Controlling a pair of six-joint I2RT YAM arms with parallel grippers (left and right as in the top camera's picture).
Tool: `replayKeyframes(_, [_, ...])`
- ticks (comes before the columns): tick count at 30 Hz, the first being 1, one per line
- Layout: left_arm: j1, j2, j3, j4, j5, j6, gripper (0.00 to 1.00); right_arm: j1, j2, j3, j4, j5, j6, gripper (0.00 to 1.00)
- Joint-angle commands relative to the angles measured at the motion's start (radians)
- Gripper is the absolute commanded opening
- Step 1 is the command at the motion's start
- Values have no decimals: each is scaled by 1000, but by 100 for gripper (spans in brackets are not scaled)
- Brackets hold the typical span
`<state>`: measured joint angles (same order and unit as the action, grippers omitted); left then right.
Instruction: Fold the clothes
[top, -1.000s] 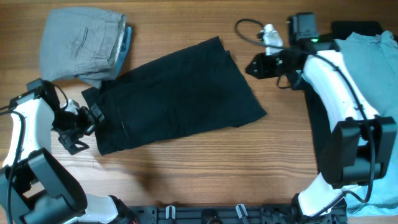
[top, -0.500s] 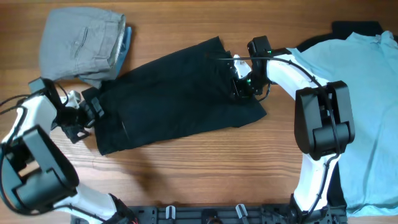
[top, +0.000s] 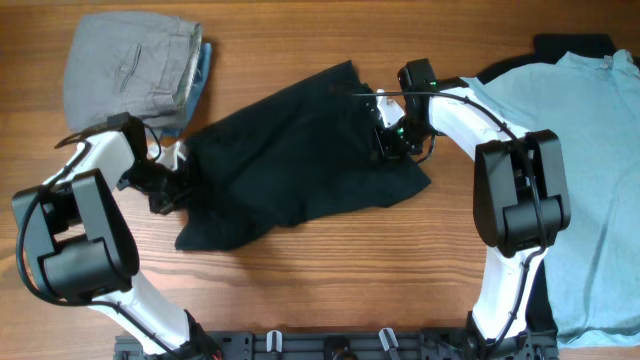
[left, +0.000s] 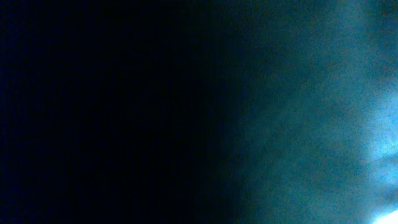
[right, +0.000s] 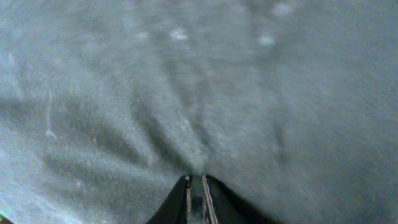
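The black garment (top: 300, 150) lay spread at the middle of the table (top: 300, 290), with its left edge bunched up. Your right gripper (top: 392, 135) rested on the garment's right part. In the wrist view its fingers (right: 181, 194) were pressed together, pinching a pucker of cloth. Your left gripper (top: 168, 188) sat at the bunched left edge. Its wrist view was dark and blurred, so its grip could not be told. Folded gray clothes (top: 130, 70) lay far left, and a blue shirt (top: 590, 150) lay at the right.
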<state>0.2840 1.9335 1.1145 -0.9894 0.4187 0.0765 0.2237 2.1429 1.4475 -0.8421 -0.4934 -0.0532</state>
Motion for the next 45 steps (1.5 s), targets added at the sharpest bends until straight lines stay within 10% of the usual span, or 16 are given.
replayKeyframes(1, [38, 26, 92, -199, -225, -48, 4, -16, -21, 32, -55, 11, 1, 11])
replayKeyframes(11, [-137, -4, 668, -627, -270, -154, 4, -51, -203, 47, -98, 156, 34, 15])
replayKeyframes(25, [-708, 121, 731, -236, -264, -496, 8, -295, -203, 47, -86, 150, 132, 17])
replayKeyframes(29, [-744, 192, 731, -156, -175, -553, 46, -295, -203, 47, -72, 150, 134, 18])
replayKeyframes(30, [-755, 204, 731, -127, -114, -553, 99, -295, -203, 47, -67, 150, 134, 19])
replayKeyframes(40, [-705, 40, 732, -222, 27, -504, 100, -290, -203, 47, -67, 57, 69, 28])
replayKeyframes(45, [-589, -79, 732, -330, -263, -409, 100, -229, -203, 47, -69, -135, -65, 43])
